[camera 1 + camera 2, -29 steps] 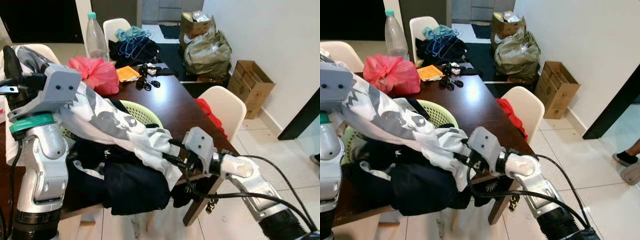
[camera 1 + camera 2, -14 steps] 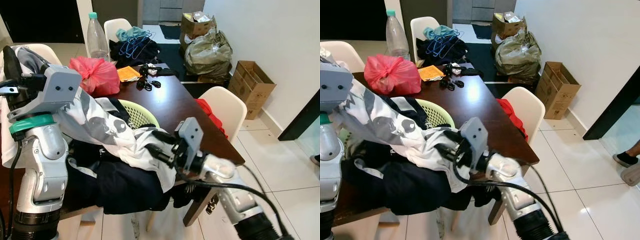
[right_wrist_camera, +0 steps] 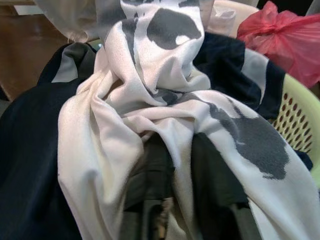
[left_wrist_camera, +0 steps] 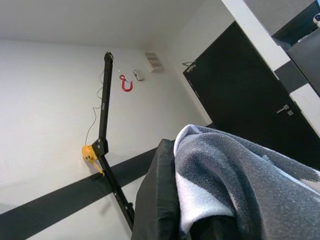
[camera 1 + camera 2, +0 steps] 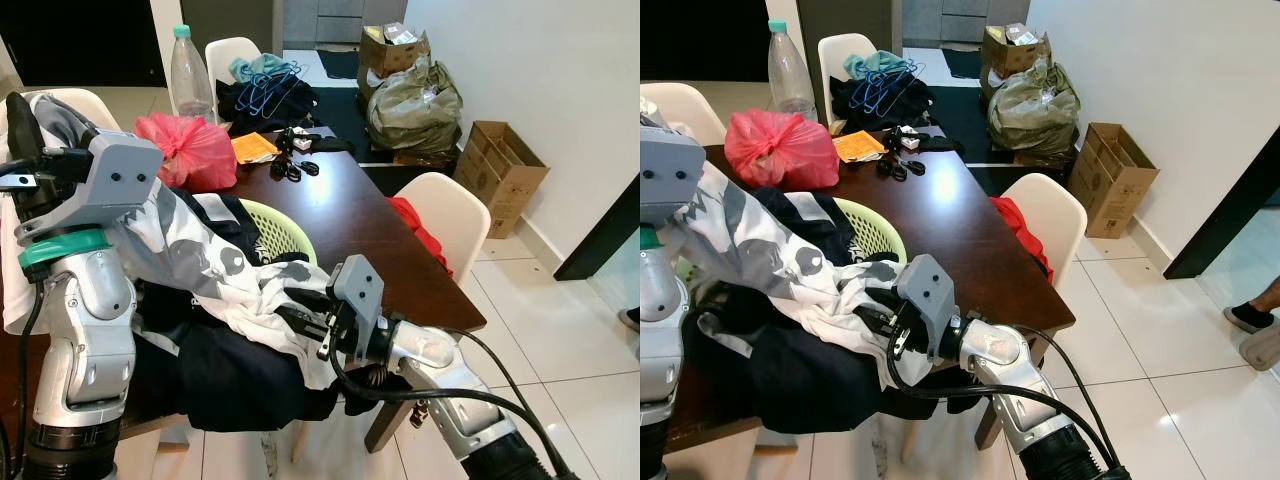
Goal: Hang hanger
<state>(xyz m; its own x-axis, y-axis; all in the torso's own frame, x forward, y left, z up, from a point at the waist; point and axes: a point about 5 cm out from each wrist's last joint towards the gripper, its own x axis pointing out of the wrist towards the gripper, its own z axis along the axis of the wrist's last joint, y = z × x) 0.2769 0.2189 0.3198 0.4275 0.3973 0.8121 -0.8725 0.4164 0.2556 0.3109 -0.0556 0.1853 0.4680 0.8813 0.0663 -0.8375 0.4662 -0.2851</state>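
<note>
The right hand [image 5: 300, 322] is clamped on the white patterned shirt [image 5: 215, 265] above the green basket [image 5: 285, 228]; the left hand [image 4: 165, 200] holds its upper end, grip unclear. Blue hangers [image 5: 268, 85] lie well apart beyond the tabletop [image 5: 350, 215]. A pull could drag the dark clothes [image 5: 230, 370] off.
</note>
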